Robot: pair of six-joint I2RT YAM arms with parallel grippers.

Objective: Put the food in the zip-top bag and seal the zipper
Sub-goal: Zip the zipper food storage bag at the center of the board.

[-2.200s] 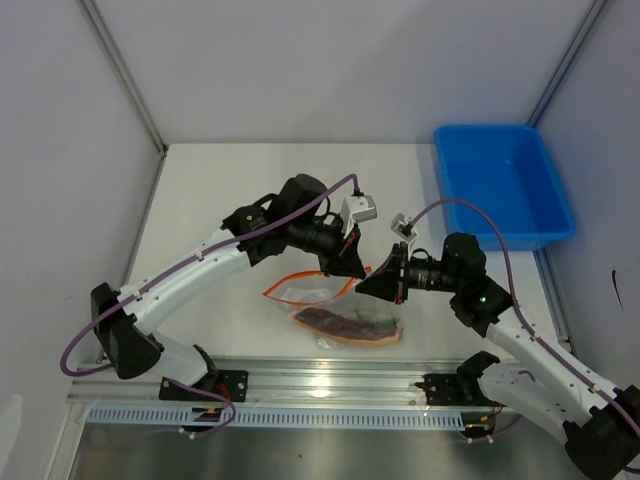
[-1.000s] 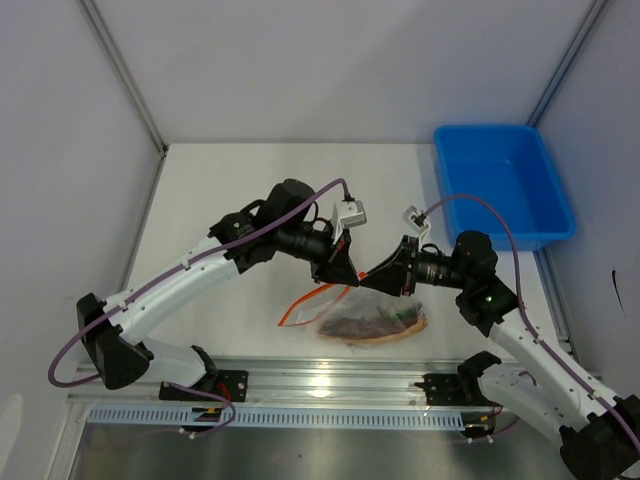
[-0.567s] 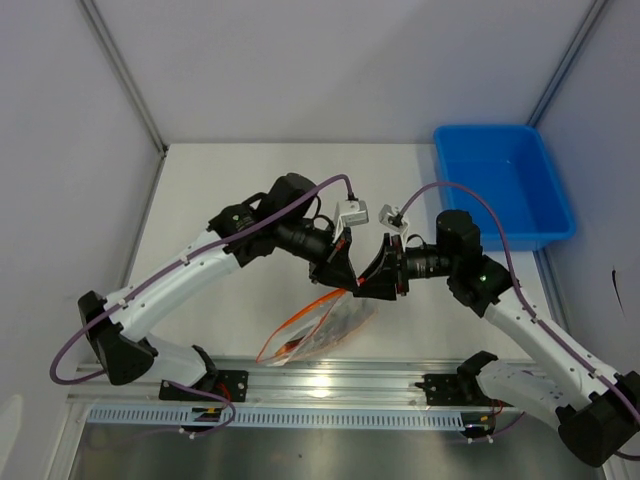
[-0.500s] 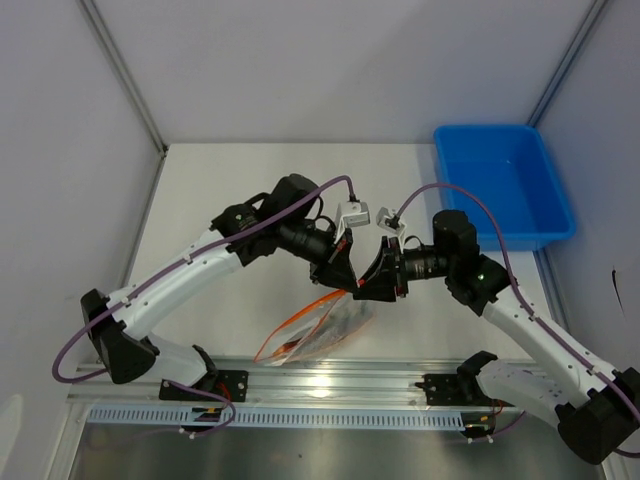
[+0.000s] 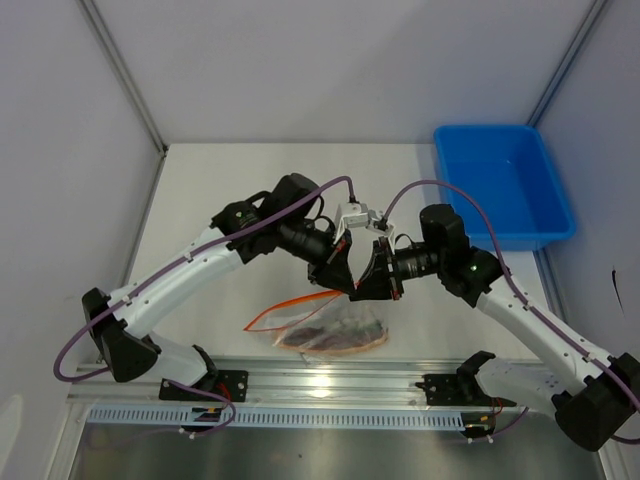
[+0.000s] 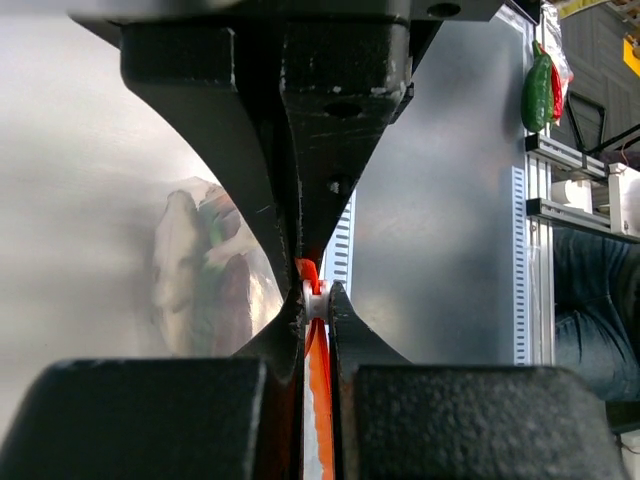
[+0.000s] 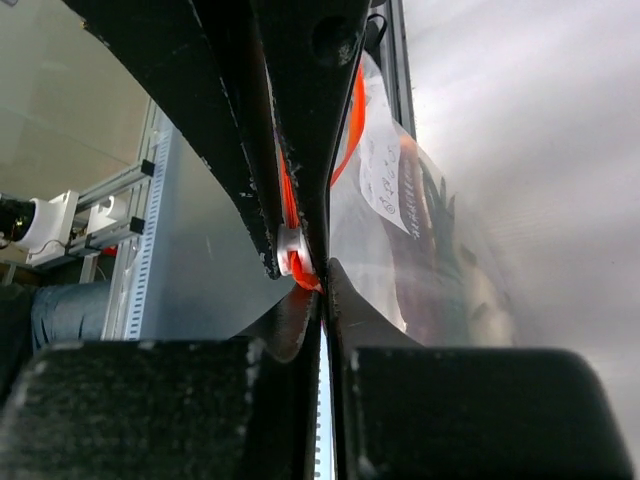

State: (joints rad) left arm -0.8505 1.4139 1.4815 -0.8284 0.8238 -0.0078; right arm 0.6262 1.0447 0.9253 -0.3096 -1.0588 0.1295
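The left gripper (image 5: 344, 284) and right gripper (image 5: 359, 291) meet over the table. Both pinch the orange zipper (image 5: 290, 303). The bag (image 5: 352, 316) sags beneath them with the food (image 5: 325, 336) inside.

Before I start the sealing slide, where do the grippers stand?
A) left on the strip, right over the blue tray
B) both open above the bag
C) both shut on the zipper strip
C: the left gripper and right gripper each pinch the orange-red zipper in their wrist views.
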